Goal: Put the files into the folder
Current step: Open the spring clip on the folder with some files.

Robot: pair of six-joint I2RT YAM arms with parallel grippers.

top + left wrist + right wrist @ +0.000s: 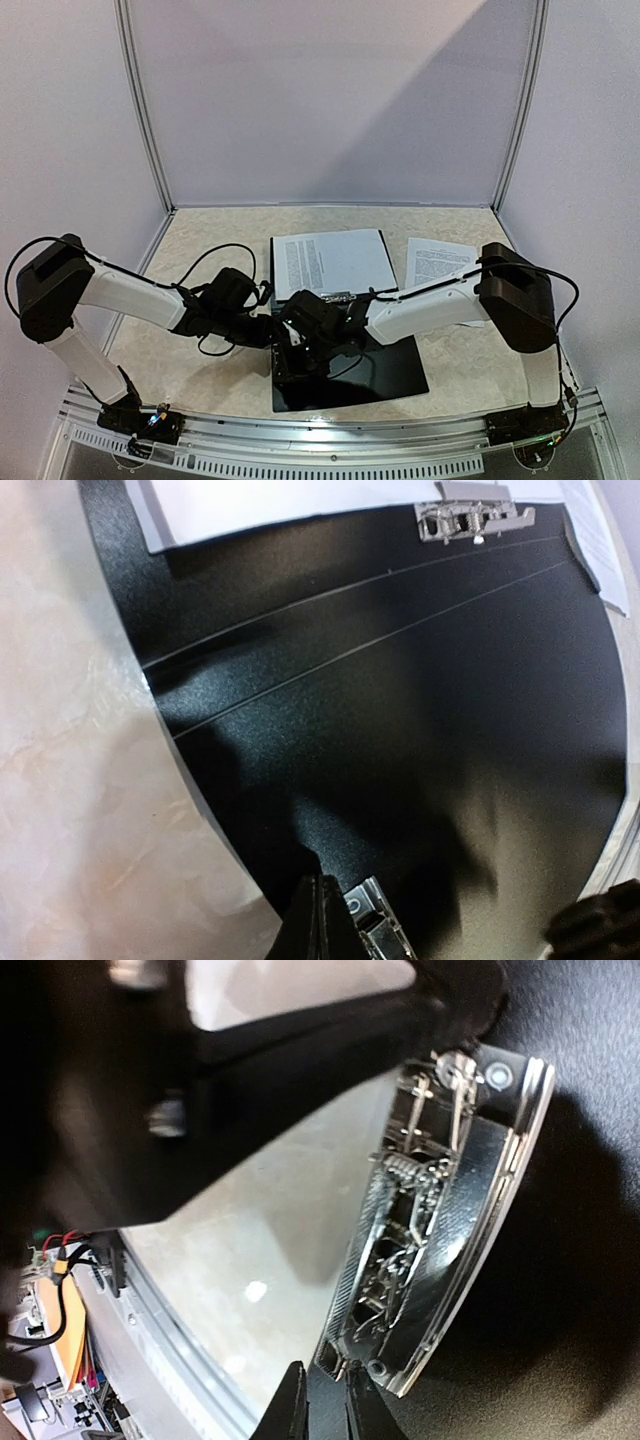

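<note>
We see the black folder [385,375] lying open and flat on the beige marbled table [200,235]. Its near half is bare, and its far half is covered by a white printed sheet of the files [330,262]. A second printed sheet [440,262] lies on the table to the right of the folder, partly under the right arm. Both arms reach in over the near-left part of the folder, their wrists close together.

In the left wrist view, the left gripper [318,920] is clenched, fingertips pressed together at the folder's left edge. It sits just beside a metal clip [380,935] fixed to the black inner face. We cannot tell whether it pinches anything. A second metal clip [470,520] sits farther along the spine, at the edge of the white sheet.

In the right wrist view, the right gripper [322,1405] has its fingertips nearly together at one end of the near clip's shiny spring mechanism. We cannot tell whether they grasp the clip or only touch it.
</note>
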